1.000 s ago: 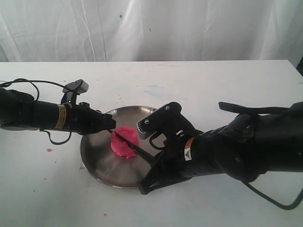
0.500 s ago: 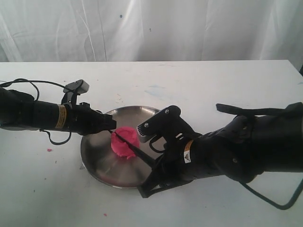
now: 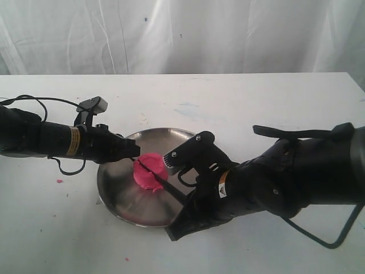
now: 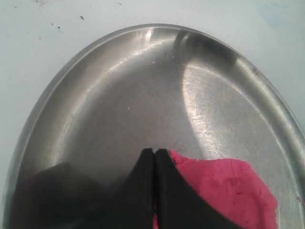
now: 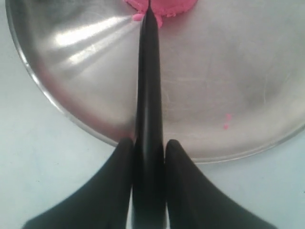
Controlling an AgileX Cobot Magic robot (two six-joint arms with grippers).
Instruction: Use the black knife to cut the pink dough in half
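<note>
**Steel plate, pink lump: blade on, cut not made**

Steel first, in the exterior view: the round plate (image 3: 114,197) sits on the white bench (image 3: 256,97) with the pink dough (image 3: 150,171) near its centre, a touch toward 12 o'clock. The lump reads as one piece. The black knife (image 3: 165,184) comes in from the dough's 4 o'clock, its tip lying across the top of the lump. The right end effector (image 3: 182,214) carries it from the plate's 5 o'clock rim. The left end effector (image 3: 132,152) reaches in from 9 o'clock to the dough's near edge.

In the left wrist view, the left end effector (image 4: 154,155) is clenched on nothing, its tips pressed together right against the dough's edge. It looks like a brace.

In the right wrist view, the right end effector (image 5: 148,143) is clamped on the knife's handle, and the blade (image 5: 147,71) runs straight out to the dough. A few pink crumbs (image 5: 226,121) lie on the bare metal.

The step in hand is the cut itself, begun but not through. The next move probably calls for a firm push down to the metal, perhaps with a sawing draw, while the left side steadies the lump.

Against a second ago, the right arm sits lower and nearer the plate. The left arm and the dough have not shifted.
</note>
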